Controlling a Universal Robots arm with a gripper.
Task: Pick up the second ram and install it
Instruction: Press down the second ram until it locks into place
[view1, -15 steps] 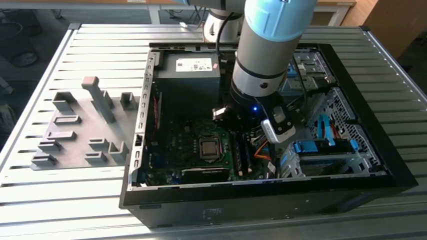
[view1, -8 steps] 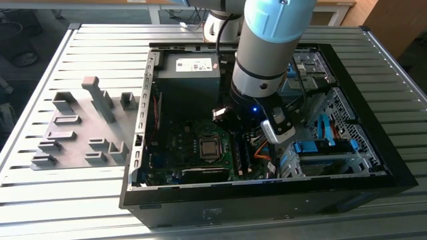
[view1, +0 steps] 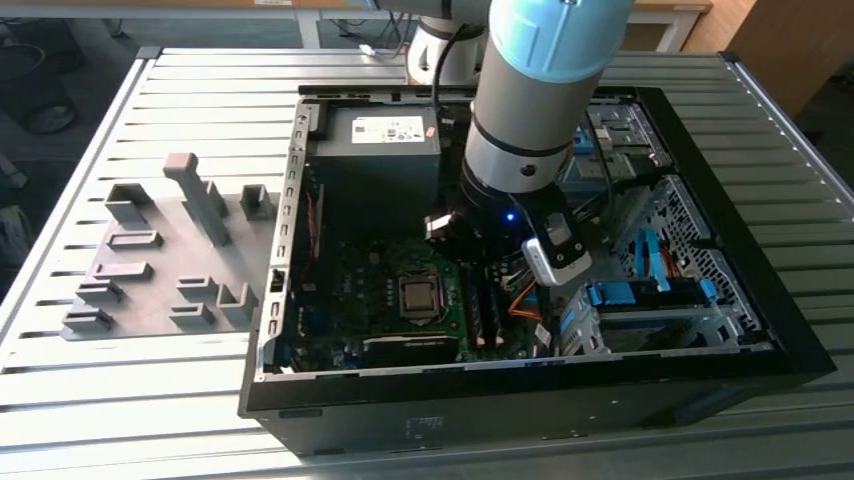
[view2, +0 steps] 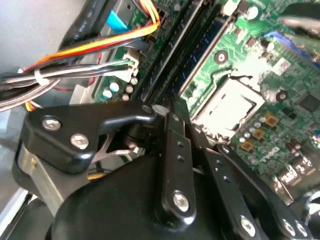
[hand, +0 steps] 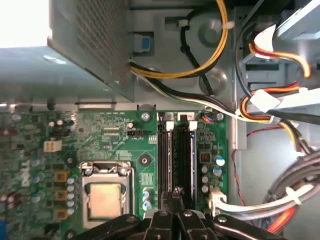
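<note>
The end effector (hand: 175, 210), fingers drawn together, presses on the second ram (hand: 185, 160) in its slot beside the CPU socket (hand: 105, 192); installation looks nearly finished.

Daylight fell strongly on the slatted bench (view1: 160, 420) in the exterior view, while the inside of the computer case (view1: 534, 400) lay in shadow. In the first wrist view a corner was blown out to white glare above the power supply (hand: 75, 45). In the second wrist view the near end effector (view2: 172, 150) was soft and the motherboard (view2: 270, 75) slightly blurred.
</note>
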